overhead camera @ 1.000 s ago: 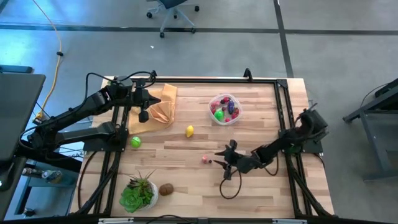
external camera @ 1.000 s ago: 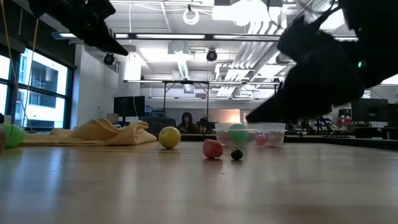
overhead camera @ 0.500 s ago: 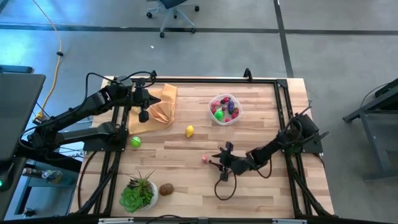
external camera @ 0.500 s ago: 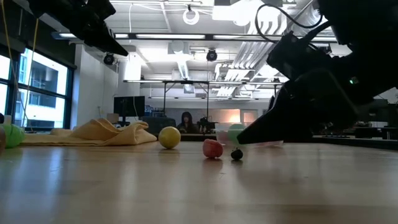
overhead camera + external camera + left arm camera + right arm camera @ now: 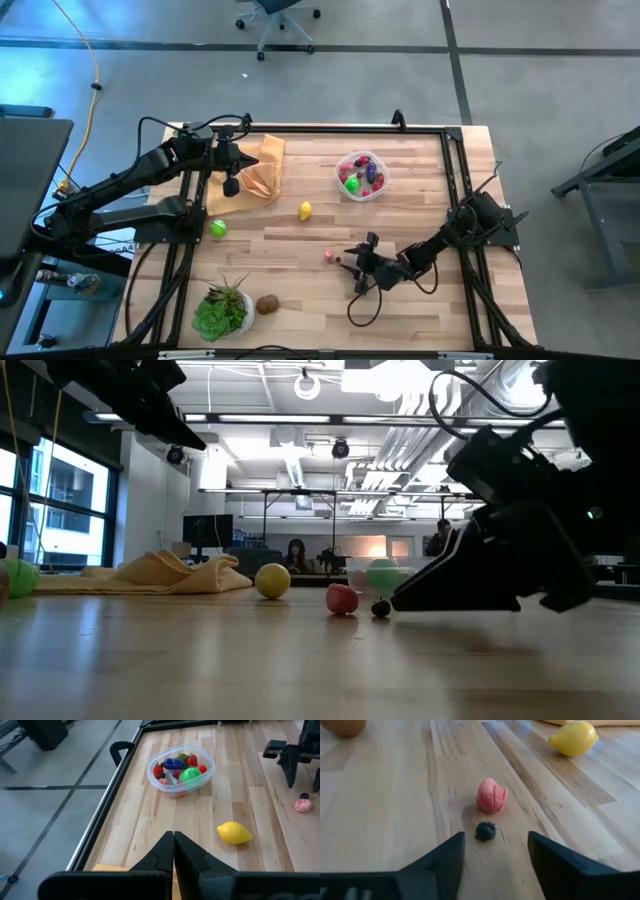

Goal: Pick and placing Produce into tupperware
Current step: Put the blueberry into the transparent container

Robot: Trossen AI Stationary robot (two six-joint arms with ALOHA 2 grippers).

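Dark berry (image 5: 485,831) just ahead, between spread right fingers (image 5: 442,857).

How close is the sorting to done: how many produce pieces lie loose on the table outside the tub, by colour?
Yellow: 1, yellow lemon
Green: 1, green ball
Pink-red: 1, pink-red piece
Dark: 1, small dark berry
Brown: 1, brown piece
Total: 5
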